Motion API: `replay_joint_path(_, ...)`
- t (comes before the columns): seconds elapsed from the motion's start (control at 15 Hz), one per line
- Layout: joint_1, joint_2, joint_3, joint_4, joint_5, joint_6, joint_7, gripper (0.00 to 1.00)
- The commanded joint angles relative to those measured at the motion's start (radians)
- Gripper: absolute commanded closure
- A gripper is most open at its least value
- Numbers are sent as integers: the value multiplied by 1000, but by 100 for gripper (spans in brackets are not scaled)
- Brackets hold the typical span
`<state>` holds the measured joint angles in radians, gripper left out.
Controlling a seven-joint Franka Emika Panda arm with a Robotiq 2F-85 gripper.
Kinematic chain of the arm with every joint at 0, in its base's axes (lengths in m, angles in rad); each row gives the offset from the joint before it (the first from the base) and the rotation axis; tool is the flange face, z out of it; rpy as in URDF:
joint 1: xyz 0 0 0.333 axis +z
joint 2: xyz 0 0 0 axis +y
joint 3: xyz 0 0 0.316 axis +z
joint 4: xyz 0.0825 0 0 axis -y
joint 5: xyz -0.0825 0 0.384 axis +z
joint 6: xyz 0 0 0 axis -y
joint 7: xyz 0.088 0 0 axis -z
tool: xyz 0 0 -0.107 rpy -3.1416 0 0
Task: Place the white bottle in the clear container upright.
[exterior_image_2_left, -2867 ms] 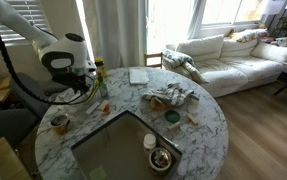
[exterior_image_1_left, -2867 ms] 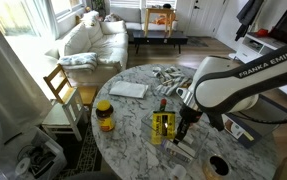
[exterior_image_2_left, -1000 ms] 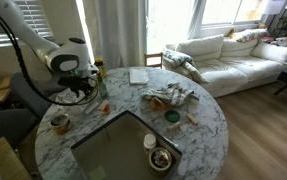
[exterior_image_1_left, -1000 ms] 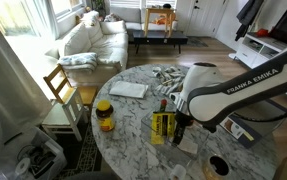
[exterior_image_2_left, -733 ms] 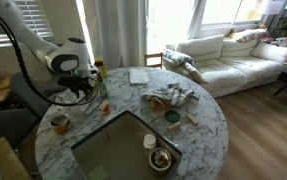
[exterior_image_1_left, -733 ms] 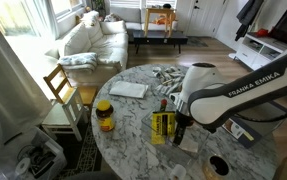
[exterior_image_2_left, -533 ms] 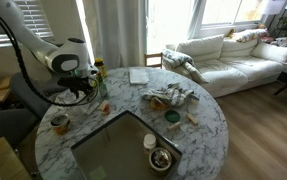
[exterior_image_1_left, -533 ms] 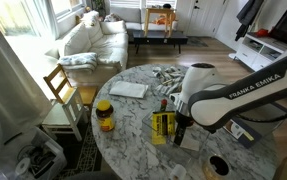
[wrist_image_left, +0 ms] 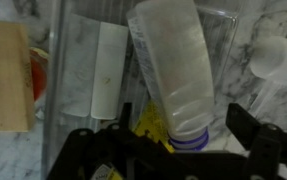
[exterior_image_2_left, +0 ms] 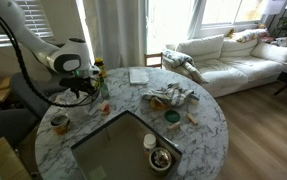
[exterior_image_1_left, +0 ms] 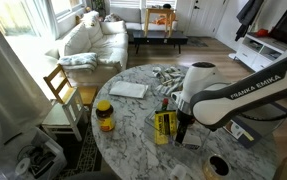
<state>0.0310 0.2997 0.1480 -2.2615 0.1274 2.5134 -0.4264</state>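
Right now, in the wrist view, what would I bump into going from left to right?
tan wooden block → flat white piece → white bottle, lying with its blue cap end toward the bottom of the picture → white rounded thing at the right edge.

Round marble table, pale sofa, wooden chair, bright windows, wood floor in a daylit living room.
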Motion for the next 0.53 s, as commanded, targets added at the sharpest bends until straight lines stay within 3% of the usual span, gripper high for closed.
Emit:
replay_joint_path(0.0, -2, 9, 4, 7, -32, -14, 5, 36)
replay_joint_path(0.33, 1, 6, 10, 9, -54, -17, -9, 76)
replay_joint_path(0.47, -2, -2, 11, 7, -61, -19, -15, 80)
